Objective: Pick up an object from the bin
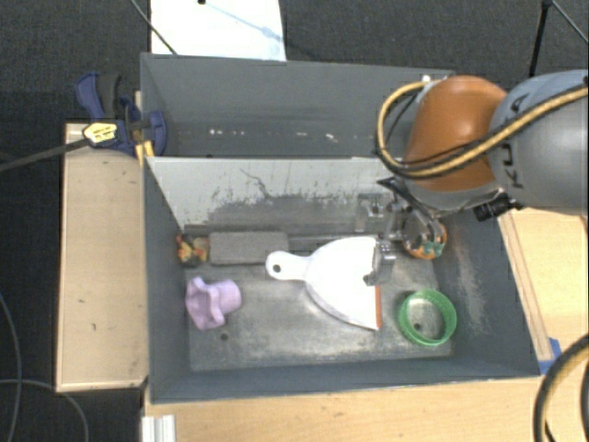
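Note:
My gripper (pixel 379 263) hangs low over the right part of the bin, at the right edge of a white scoop (pixel 339 274). The scoop lies flat with its round handle pointing left and an orange strip along its right rim. Just right of the gripper lies a small multicoloured thing (pixel 431 243), partly hidden under the wrist. A green ring (pixel 426 318) rests on the floor in front of the gripper, near the bin's front right corner.
A long grey block (pixel 247 247) lies along the back of the floor, with a small orange and yellow piece (pixel 190 250) at its left end. A lilac toy figure (pixel 212 302) sits at the front left. The arm's orange cover and cables overhang the right side.

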`<state>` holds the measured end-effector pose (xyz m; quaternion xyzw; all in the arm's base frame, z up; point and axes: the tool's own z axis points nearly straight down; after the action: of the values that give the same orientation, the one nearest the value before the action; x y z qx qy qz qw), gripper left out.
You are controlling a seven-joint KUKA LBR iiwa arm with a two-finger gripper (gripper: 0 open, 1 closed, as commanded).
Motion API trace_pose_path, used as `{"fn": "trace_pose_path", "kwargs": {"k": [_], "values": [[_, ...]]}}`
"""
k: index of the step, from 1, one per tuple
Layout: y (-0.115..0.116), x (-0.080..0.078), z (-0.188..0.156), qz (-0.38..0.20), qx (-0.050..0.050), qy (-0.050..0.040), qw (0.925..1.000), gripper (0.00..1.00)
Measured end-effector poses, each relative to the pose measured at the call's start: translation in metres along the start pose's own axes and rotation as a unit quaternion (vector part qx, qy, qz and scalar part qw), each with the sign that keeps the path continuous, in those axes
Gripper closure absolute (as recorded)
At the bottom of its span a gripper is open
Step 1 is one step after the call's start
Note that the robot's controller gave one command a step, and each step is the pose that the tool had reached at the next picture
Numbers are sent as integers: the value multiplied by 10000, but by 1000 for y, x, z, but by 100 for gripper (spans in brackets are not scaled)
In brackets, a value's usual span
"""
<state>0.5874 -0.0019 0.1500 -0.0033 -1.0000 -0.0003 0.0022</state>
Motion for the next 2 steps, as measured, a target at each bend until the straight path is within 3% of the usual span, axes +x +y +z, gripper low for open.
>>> {"fn": "trace_pose_path", "kwargs": {"k": [1, 2], "values": [[0, -2, -5, 0, 0, -40, 10000, 0], [42, 47, 61, 826, -3, -50, 9966, 0]]}}
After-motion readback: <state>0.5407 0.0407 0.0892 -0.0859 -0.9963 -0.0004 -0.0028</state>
